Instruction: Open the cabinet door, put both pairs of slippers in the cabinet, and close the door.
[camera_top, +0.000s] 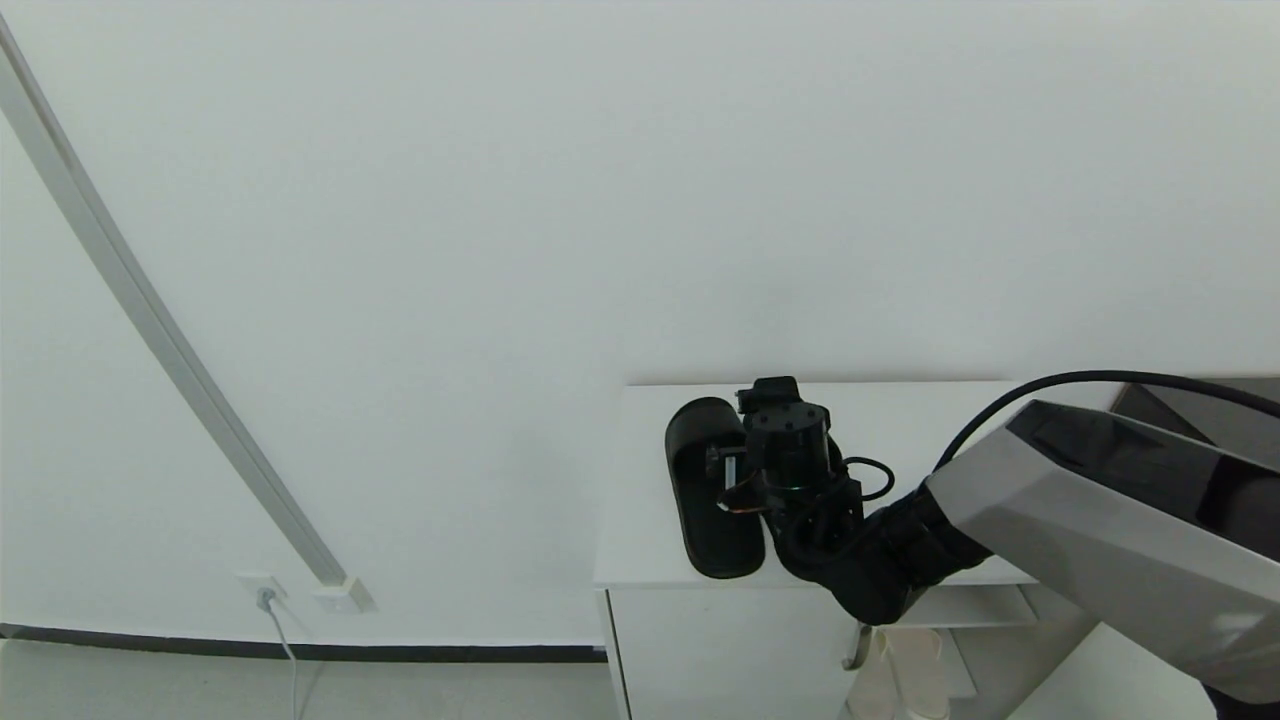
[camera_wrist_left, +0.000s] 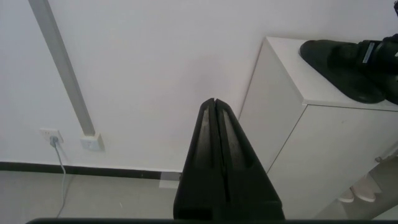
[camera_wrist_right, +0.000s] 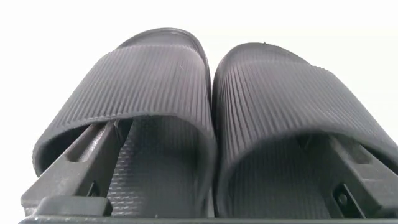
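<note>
A pair of black slippers (camera_top: 710, 490) lies side by side on top of the white cabinet (camera_top: 640, 520), near its left front corner. My right gripper (camera_top: 775, 470) is down on the pair and covers the right slipper. In the right wrist view the gripper (camera_wrist_right: 217, 134) stands open, one finger under the strap of the left slipper (camera_wrist_right: 149, 81) and the other under the strap of the right slipper (camera_wrist_right: 292, 93). My left gripper (camera_wrist_left: 214, 106) is shut with nothing in it, off to the left of the cabinet (camera_wrist_left: 323, 143) and a little higher than its top.
A pale pair of slippers (camera_top: 905, 670) stands low in the cabinet's open part, under a shelf (camera_top: 965, 605). A wall outlet (camera_top: 262, 590) with a cord and a slanted cable duct (camera_top: 150, 310) are on the white wall to the left.
</note>
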